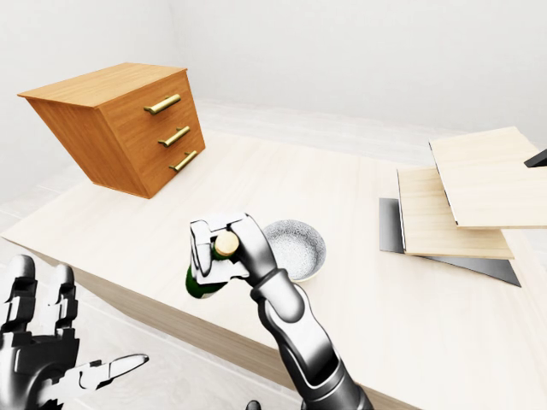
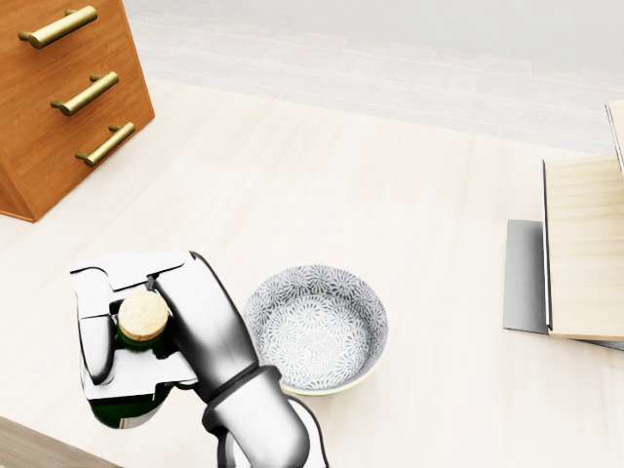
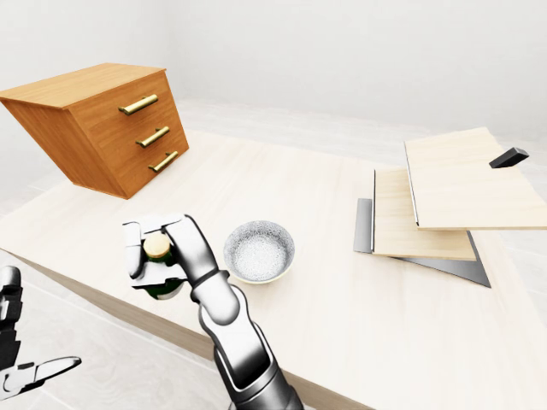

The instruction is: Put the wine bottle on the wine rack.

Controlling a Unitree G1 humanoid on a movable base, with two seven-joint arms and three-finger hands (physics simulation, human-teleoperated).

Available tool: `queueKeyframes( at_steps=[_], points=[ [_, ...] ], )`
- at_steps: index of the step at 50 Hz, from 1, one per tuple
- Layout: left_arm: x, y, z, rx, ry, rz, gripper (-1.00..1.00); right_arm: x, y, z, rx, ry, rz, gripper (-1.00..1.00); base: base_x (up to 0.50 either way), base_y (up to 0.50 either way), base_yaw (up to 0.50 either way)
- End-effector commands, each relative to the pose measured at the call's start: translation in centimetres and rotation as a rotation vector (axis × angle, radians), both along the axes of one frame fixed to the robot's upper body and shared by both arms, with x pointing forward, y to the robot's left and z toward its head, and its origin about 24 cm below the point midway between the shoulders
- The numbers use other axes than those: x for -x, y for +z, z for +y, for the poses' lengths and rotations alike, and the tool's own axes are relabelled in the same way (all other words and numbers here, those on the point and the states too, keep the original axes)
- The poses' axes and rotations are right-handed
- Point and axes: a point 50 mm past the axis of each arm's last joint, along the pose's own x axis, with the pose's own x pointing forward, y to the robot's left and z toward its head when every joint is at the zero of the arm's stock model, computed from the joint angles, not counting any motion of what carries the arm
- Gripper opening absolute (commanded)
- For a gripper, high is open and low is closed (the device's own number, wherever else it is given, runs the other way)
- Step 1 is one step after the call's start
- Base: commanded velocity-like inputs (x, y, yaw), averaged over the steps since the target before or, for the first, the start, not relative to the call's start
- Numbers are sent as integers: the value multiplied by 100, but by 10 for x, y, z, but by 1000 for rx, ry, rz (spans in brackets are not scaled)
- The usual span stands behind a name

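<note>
Head view, lower left: right hand [image 2: 146, 336] fingers wrap the wine bottle [image 2: 132, 405] neck; glass likely heavy, slippery, breakable.

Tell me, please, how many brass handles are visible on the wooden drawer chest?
3, stacked down the drawer chest's face at the left-eye view's upper left: top handle, middle handle, bottom handle. None seems hidden.

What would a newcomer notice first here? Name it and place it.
The right hand with its fingers closed round the corked green wine bottle, at the head view's lower left. Just right of it sits a patterned bowl on the pale table, with a wooden drawer chest at upper left.
</note>
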Motion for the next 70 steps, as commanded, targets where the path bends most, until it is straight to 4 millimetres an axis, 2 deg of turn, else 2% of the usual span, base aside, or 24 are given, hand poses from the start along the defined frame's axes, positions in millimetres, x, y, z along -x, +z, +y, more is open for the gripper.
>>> queueKeyframes(
  at_steps=[1,6,19,29,34,37,39,45,46,52,56,63,64,65,70],
  points=[
    [-1,-1,0,4,-2,5,100,0,28,-10,-49,-52,-111,-100,0,0,0],
    [-1,-2,0,5,-2,6,100,-6,48,-20,-88,-77,-184,-100,0,0,0],
    [-4,-4,-3,11,-8,14,100,-29,78,-47,-227,-127,-219,-100,0,0,0],
    [-4,-4,-3,10,-6,16,100,-51,106,-79,-390,-185,-227,-100,0,0,0],
    [-6,-7,-4,20,-12,27,100,-62,111,-95,-412,-219,-213,-100,0,0,0],
    [-7,-9,-4,23,-14,32,100,-65,111,-97,-403,-227,-210,-100,0,0,0],
    [-8,-9,-5,23,-18,34,100,-76,111,-111,-447,-268,-172,-100,0,0,0],
    [-9,-10,-6,27,-21,40,100,-92,111,-131,-502,-304,-104,-100,0,0,0],
    [-10,-10,-6,26,-21,39,100,-98,112,-142,-544,-334,-75,-100,0,0,0],
    [-10,-9,-8,25,-23,38,100,-114,113,-155,-574,-350,-2,-100,0,0,0],
    [-11,-11,-9,30,-27,43,100,-127,110,-173,-572,-433,56,-100,0,0,0],
    [-12,-12,-8,36,-27,47,100,-134,115,-186,-573,-449,75,-100,0,0,0],
    [-12,-13,-8,35,-31,53,100,-136,114,-190,-615,-447,100,-100,0,0,0],
    [-12,-14,-9,37,-36,55,100,-138,115,-193,-581,-482,98,-100,0,0,0],
    [-12,-14,-9,39,-36,54,100,-138,115,-193,-576,-464,98,-100,0,0,0]
  ],
)
